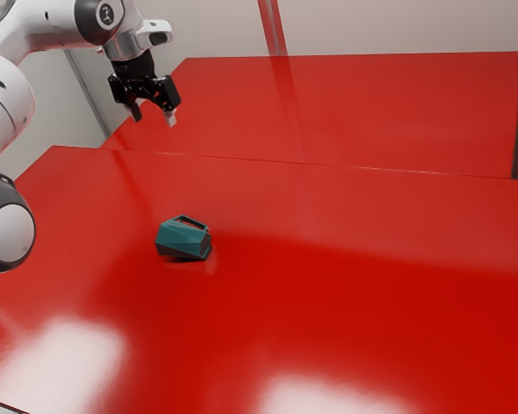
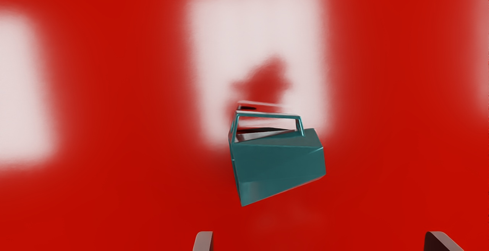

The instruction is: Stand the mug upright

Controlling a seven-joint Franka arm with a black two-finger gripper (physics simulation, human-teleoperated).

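Exterior view: we have one arm, so no nearer-hand question. The gripper [image 1: 154, 118] is well above the table [image 1: 345, 224], fingers [image 1: 171, 119] spread wide, nothing held. The mug [image 1: 183, 239], teal and faceted, is on its side on the red top, so not upright. From the gripper it lies well below and somewhat toward the exterior view's right. Its long axis runs roughly left to right in this view, handle [image 1: 195, 222] on the upper side. There's a small emblem [image 1: 106, 13] on the arm's round cap; we can't read any letters in it.

Wrist view: fingers wide apart, bare gap between them, mug out beyond the tips and well apart from them. It sits off the gap's middle, more toward one finger's side. Long axis is close to parallel with the finger-to-finger line, slightly skewed, wider end toward that same finger's side. Our judgement: closing as the hand is now turned would go for the mug's two ends; a side grip on the body would want roughly a quarter turn, plus a shift over and a descent. No label, brand or writing we can read on the mug.
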